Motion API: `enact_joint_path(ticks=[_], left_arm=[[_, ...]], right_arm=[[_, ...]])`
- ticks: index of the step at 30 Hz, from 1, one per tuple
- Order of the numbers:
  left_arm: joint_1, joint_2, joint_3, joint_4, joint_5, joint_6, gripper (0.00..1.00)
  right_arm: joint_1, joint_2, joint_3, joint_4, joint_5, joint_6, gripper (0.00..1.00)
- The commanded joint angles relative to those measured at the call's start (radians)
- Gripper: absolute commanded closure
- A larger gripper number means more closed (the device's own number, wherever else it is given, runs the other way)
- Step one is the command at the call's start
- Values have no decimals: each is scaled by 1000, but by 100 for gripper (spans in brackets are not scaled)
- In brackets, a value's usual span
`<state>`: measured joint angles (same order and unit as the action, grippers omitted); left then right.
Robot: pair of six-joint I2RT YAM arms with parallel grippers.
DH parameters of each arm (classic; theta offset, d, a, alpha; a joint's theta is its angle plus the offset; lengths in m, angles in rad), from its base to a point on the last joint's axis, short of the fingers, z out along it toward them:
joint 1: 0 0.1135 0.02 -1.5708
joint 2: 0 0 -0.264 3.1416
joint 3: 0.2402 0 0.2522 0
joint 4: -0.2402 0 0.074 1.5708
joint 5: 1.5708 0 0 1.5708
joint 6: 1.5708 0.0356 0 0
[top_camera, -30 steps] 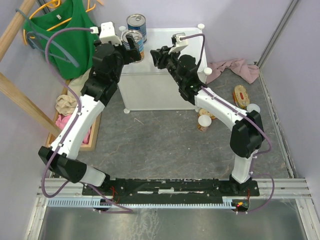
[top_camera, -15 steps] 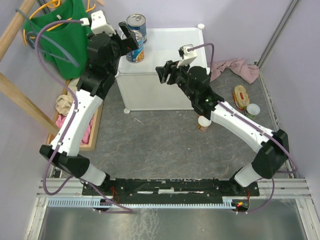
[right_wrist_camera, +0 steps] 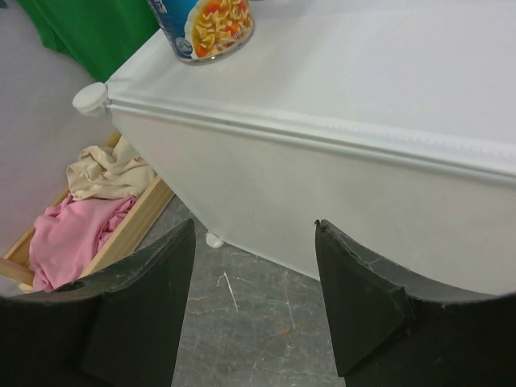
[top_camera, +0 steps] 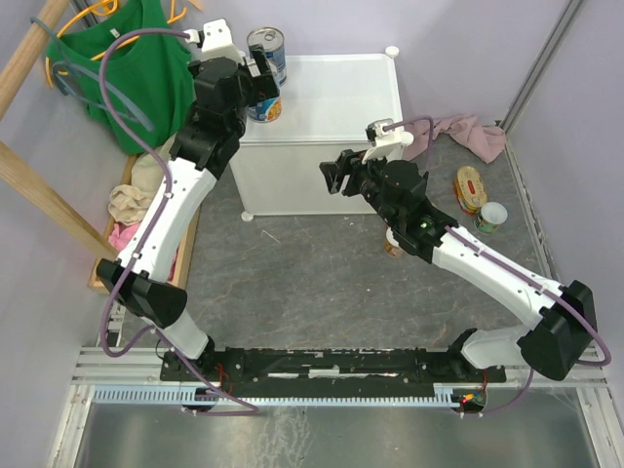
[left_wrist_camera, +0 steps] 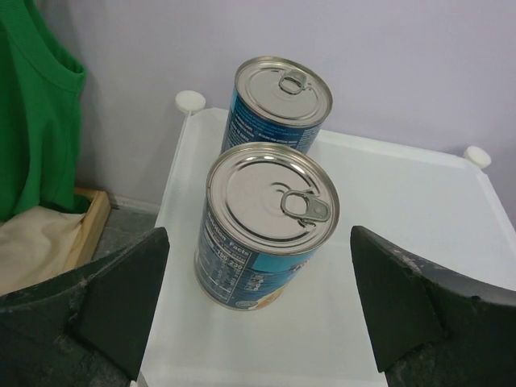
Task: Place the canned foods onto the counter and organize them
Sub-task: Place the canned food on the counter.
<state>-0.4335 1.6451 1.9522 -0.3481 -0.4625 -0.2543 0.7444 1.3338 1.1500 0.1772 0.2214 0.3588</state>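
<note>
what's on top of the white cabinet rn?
Two upright blue-label cans at the cabinet's back-left corner: the nearer can, with the farther can behind it. From overhead, the left gripper covers part of the nearer can.

Two blue cans point(left_wrist_camera: 266, 211) upright on white counter point(left_wrist_camera: 403, 242).

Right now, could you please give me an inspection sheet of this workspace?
Surface: grey table, marbled.
Job's things: near tall can and far tall can upright on counter; oval tin, small can on table; another can half hidden under right arm.
Clutter: pink cloth; clothes tray; green shirt.
Pincers: left pincer open astride near tall can, apart; right pincer open, empty.
Cables: purple cables along both arms.
Surroundings: lilac walls.
</note>
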Motion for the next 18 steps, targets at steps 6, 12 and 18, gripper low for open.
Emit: enact_joint_path(ticks=[6, 12, 18], left_arm=[[-2, -46, -156, 238, 33, 210, 1], [-3, -87, -263, 341, 68, 242, 1], [-2, -82, -280, 365, 77, 259, 1]], right_arm=[[8, -53, -31, 39, -7, 26, 31], [7, -46, -36, 52, -21, 34, 30], [7, -47, -39, 55, -31, 43, 30]])
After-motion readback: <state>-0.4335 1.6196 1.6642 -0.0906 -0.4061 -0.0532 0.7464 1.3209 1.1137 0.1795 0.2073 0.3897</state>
